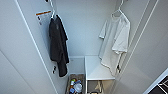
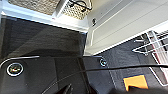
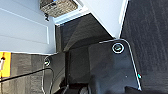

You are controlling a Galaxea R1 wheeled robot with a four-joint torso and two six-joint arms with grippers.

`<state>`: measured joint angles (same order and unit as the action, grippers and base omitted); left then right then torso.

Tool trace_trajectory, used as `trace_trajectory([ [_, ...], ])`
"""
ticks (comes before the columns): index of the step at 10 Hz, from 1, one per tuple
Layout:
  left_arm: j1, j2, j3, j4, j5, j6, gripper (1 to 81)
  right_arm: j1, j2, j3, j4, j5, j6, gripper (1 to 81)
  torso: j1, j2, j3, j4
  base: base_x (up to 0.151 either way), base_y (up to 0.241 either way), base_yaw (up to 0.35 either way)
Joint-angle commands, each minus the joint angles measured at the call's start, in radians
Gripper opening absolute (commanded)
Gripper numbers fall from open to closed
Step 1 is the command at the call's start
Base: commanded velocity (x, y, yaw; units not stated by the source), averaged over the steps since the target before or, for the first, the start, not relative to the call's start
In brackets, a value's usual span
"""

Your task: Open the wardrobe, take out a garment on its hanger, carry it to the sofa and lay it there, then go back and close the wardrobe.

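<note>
The wardrobe (image 1: 82, 30) stands open in front of me, its white doors (image 1: 15, 37) swung out to both sides. Inside on the right hangs the garment (image 1: 115, 42), a white short-sleeved T-shirt, on its pale hanger (image 1: 119, 10) with the hook up at the rail. The wrist views look down at dark carpet and the foot of the wardrobe: a white panelled door (image 2: 120, 22) in the left wrist view and another door (image 3: 22, 27) in the right wrist view. Dark parts of my left gripper (image 2: 67, 89) and right gripper (image 3: 75, 88) lie low over the robot's base.
A long black garment (image 1: 58, 42) hangs inside on the left. A white shelf block (image 1: 96, 67) fills the lower right of the interior, beside a woven basket (image 1: 75, 85) holding small items. A white wire rack (image 2: 152, 45) and an orange patch (image 2: 135, 82) are on the carpet.
</note>
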<state>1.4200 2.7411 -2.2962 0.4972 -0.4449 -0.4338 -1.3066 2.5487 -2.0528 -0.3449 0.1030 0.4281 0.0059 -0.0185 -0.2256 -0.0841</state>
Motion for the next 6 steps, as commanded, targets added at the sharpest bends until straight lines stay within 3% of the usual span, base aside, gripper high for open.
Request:
trace_trajectory([
  [1,-0.019,0.105,-0.171,-0.278,-0.094,-0.036,81.1,-0.061,0.103,-0.113,-0.002,-0.037,0.009,81.1,0.0,0.0,0.0,0.0,0.0,0.0,0.0],
  [2,-0.022,0.122,-0.22,-0.384,-0.112,-0.046,81.1,-0.078,0.13,-0.138,-0.003,-0.037,0.005,81.1,0.0,0.0,0.0,0.0,0.0,0.0,0.0],
  [3,-0.023,0.126,-0.249,-0.422,-0.103,-0.051,81.1,-0.087,0.155,-0.163,-0.003,-0.035,0.0,81.1,0.0,0.0,0.0,0.0,0.0,0.0,0.0],
  [6,-0.02,0.135,-0.279,-0.422,-0.028,-0.048,81.1,-0.107,0.225,-0.235,-0.008,-0.039,-0.003,81.1,-0.001,-0.001,0.0,0.0,0.0,0.0,0.0],
])
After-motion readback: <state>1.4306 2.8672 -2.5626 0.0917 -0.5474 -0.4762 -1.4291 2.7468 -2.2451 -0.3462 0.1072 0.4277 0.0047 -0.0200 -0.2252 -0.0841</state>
